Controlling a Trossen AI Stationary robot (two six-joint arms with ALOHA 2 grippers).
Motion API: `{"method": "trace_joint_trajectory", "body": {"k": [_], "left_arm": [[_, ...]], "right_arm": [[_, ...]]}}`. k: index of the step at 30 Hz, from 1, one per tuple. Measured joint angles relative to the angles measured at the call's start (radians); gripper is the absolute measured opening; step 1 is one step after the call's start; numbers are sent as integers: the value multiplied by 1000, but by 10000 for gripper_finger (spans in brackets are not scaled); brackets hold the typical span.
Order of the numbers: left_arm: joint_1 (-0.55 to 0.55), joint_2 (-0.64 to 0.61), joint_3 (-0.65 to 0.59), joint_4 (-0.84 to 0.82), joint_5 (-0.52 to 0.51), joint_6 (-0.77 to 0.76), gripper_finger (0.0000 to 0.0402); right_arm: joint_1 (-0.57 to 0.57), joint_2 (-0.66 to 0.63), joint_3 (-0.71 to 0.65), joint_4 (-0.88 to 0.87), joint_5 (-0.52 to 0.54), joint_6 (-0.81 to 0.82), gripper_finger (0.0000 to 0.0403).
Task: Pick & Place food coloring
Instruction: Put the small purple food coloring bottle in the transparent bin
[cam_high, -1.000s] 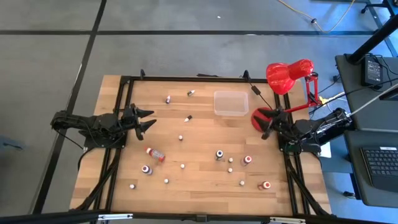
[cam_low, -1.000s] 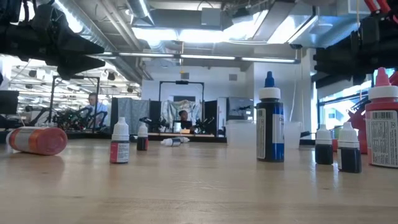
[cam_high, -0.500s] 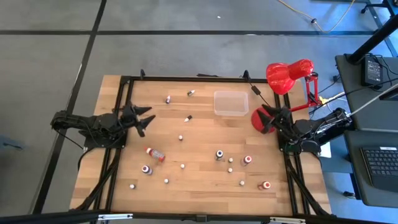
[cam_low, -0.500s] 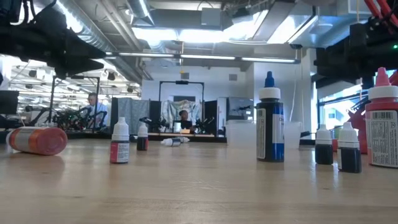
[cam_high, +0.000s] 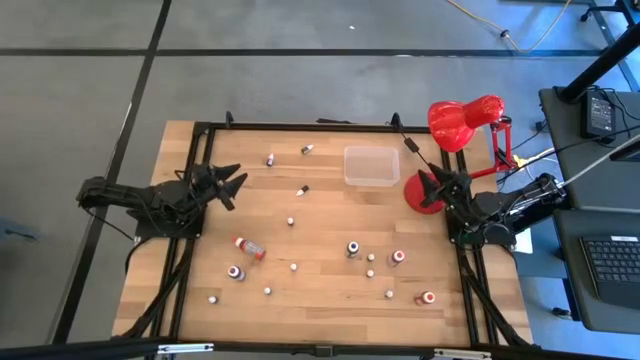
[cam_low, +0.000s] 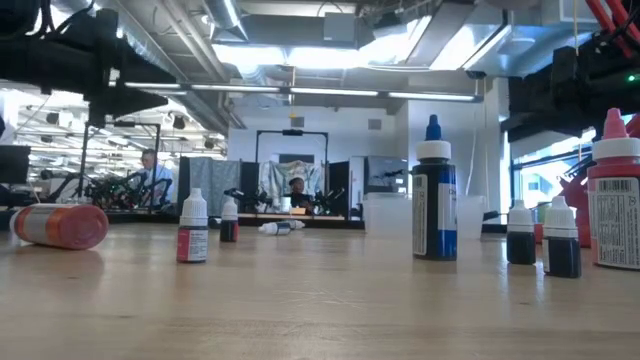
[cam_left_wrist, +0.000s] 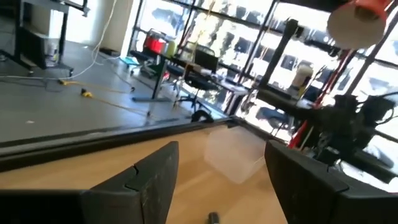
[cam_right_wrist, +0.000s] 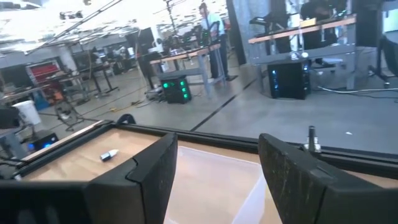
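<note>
Several small food coloring bottles are scattered over the wooden table. They include a red-orange one lying on its side (cam_high: 250, 247) (cam_low: 60, 225), a blue upright one (cam_high: 352, 247) (cam_low: 435, 205), a red-capped one (cam_high: 397, 256) and small white-capped ones (cam_high: 290, 221) (cam_low: 192, 235). My left gripper (cam_high: 233, 181) (cam_left_wrist: 221, 180) is open above the table's left part and points right. My right gripper (cam_high: 427, 184) (cam_right_wrist: 217, 180) is open at the right side, over the lamp base, and points toward the clear tub (cam_high: 371, 165). Neither gripper touches a bottle.
The clear rectangular tub (cam_left_wrist: 233, 155) (cam_right_wrist: 211, 183) stands at the far middle of the table. A red desk lamp (cam_high: 465, 118) stands at the far right, and its round base (cam_high: 420, 195) is under my right gripper. A black frame runs round the table's edges. People sit in the room beyond.
Both arms have turned their grippers slightly. My left gripper has shifted slightly toward the far edge. My right gripper has moved toward the far edge, over the lamp base. No bottle has moved.
</note>
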Motion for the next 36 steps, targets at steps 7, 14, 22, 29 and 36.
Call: {"method": "trace_joint_trajectory", "body": {"k": [7, 14, 22, 29, 36], "left_arm": [[138, 302, 194, -88, 103, -98, 228], [385, 690, 504, -401, 293, -231, 228], [639, 1076, 719, -616, 492, -251, 228], [701, 1305, 740, -544, 504, -250, 228], [709, 1429, 740, -466, 534, -254, 228]], "right_arm": [[0, 0, 0, 0, 7, 59, 227], [1, 0, 0, 4, 34, 155, 227], [0, 0, 0, 5, 34, 153, 227], [0, 0, 0, 4, 34, 152, 227], [0, 0, 0, 3, 34, 150, 227]]}}
